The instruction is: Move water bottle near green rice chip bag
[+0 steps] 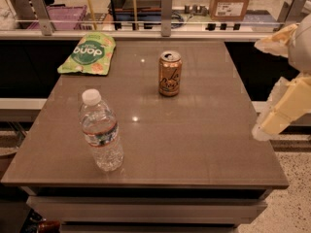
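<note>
The water bottle (100, 132) is clear ribbed plastic with a white cap and a thin label band. It stands upright near the table's front left corner. The green rice chip bag (89, 53) lies flat at the far left corner, well apart from the bottle. My gripper (265, 86) hangs off the table's right edge, away from both. Its cream fingers (282, 111) stand wide apart and hold nothing.
An orange-gold drinks can (170, 73) stands upright at the table's (204, 144) middle back. A railing with metal posts (166, 6) runs behind the far edge. A cardboard box (232, 1) and a purple crate (58, 17) sit beyond it.
</note>
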